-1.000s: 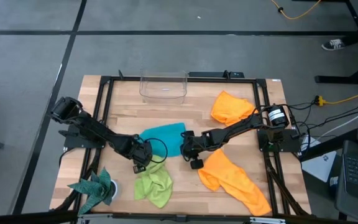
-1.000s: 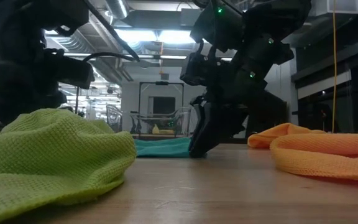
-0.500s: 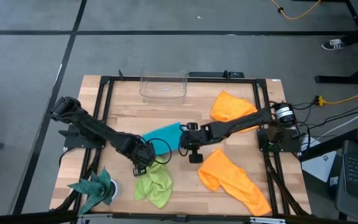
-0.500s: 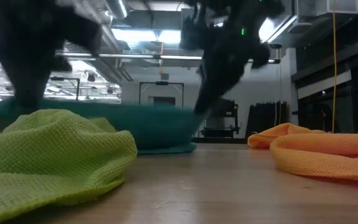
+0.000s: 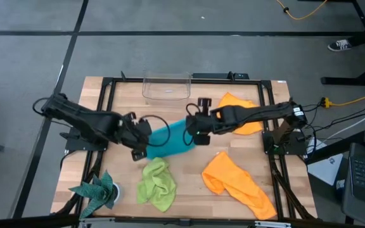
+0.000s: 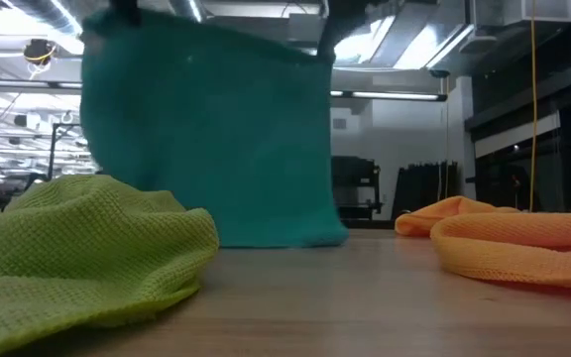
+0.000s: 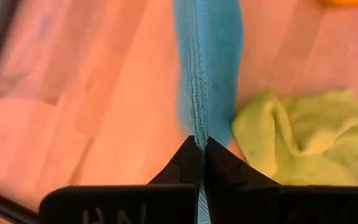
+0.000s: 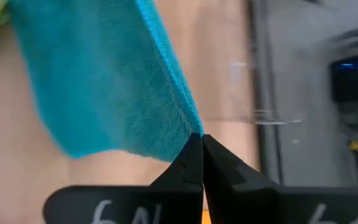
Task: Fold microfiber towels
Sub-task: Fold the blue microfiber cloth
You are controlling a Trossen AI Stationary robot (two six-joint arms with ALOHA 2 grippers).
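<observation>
Turquoise-blue towel (image 5: 170, 140) hangs lifted at frame centre in high view, stretched btwn both tools. Left tool (image 5: 140, 152) sits at its upper-left corner, pinched shut on the edge; in left wrist view the ribbed hem (image 7: 197, 93) runs straight out from the closed tips, cloth draping away w/ bench wood either side. Right tool (image 5: 193, 133) sits at towel's upper-right corner, also clamped on it; right wrist view shows plush blue pile (image 8: 98, 87) spreading out from the shut tips.

Low view: blue towel fills upper-centre of frame like a curtain, bottom edge touching or just at the bench (image 6: 365, 297); can't tell which.

Lime-green towel (image 5: 156, 184) lies crumpled lower-centre in high view, just below left tool, apart from blue one. One orange towel (image 5: 238, 183) lower right, stretched diagonally; second orange towel (image 5: 236, 112) upper right, partly under right arm. Dark teal spiky potted plant at lower-left bench corner. Clear plastic bin (image 5: 166, 88) at top-centre edge of bench.

Writing: none legible on any towel or the bin; embossed marks on tool bodies in wrist views only partly legible.
</observation>
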